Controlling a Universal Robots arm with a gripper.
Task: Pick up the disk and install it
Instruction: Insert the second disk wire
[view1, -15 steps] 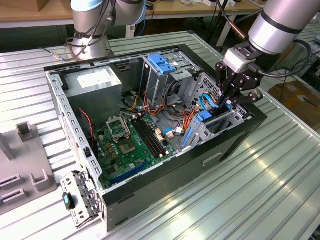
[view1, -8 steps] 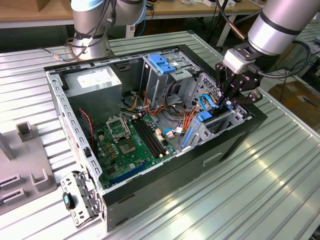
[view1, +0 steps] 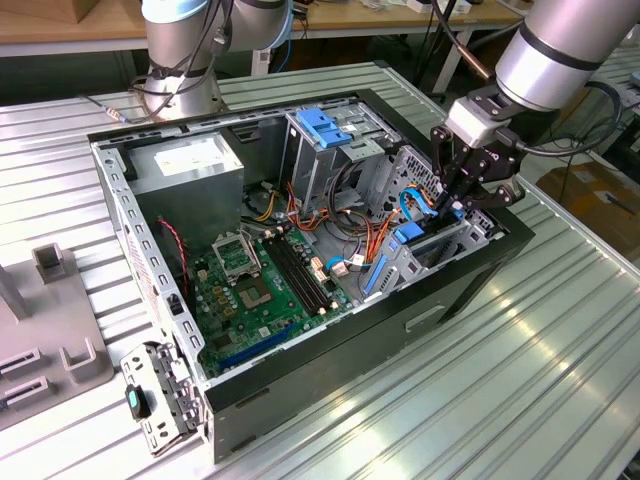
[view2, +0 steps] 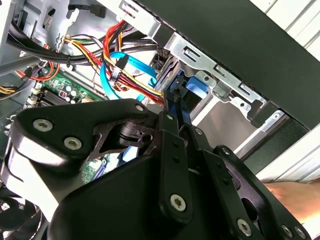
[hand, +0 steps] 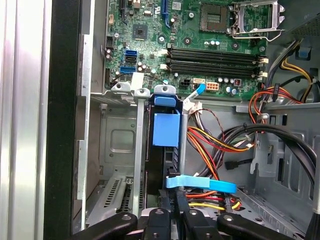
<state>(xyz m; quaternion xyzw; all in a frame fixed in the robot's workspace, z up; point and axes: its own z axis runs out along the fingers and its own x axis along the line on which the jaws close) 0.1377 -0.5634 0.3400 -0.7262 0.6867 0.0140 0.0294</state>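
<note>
Grip: my gripper (hand: 177, 212) is clamping the disk (hand: 166, 130) edge-on in its bay.
Risk: I'm crowding the blue cable (hand: 200, 182); snagging could jam it.

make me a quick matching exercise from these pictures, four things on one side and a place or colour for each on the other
Things:
1. disk
2. gripper
3. power-supply box
4. motherboard

Places or colours:
A. green, on the floor of the open case
B. grey with a white sticker, in the case corner by the arm's base
C. standing on edge in a metal bay, blue rail showing
D. black, over the disk bay at the exterior view's right

Pairs: 1-C, 2-D, 3-B, 4-A
</note>
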